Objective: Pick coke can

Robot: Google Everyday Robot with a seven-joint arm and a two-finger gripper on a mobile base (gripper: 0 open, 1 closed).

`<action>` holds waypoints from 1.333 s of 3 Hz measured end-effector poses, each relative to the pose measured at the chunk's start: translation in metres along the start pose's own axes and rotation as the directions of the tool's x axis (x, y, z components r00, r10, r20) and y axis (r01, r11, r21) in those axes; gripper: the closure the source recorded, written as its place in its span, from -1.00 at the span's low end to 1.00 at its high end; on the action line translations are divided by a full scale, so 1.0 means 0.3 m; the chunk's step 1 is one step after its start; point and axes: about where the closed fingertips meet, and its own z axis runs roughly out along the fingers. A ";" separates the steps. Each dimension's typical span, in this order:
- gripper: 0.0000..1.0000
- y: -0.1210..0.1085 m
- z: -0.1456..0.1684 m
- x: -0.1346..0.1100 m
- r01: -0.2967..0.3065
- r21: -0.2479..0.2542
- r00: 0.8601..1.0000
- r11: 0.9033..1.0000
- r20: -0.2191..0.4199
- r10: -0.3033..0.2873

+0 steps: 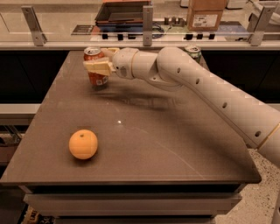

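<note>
The tool (96, 60) sits at the far left part of the worktop (148, 148), closed around the coke can (94, 79) - one pale finger (97, 67) lies across the near face of the can, about halfway up, and the other reaches round behind it near the silver top. So it has hold of the can, with the jaws only as far apart as the can is wide. The can stands upright in that grip; its red-orange lower part and a small white marking show below the finger. Whether its base rests on the worktop or hangs just clear of it, I cannot tell from here.

From the tool a rounded white wrist runs back to the right, and the thick white arm (205, 87) slants across the far right corner of the worktop and down toward the near right edge of the scene.

Just behind the arm's bend, at the far edge of the worktop, a green can (193, 52) with a silver top peeks out, mostly hidden by the arm - well apart from the coke can.

Nearer to me, on the left front part of the brown worktop, an orange (83, 144) lies alone, well apart from the tool and both cans.

Beyond the worktop runs a light counter with a cardboard box (204, 13) and a dark tray (121, 12) on it.
</note>
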 end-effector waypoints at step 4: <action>1.00 -0.096 -0.094 -0.287 0.156 0.028 0.987 0.987 0.036 -0.157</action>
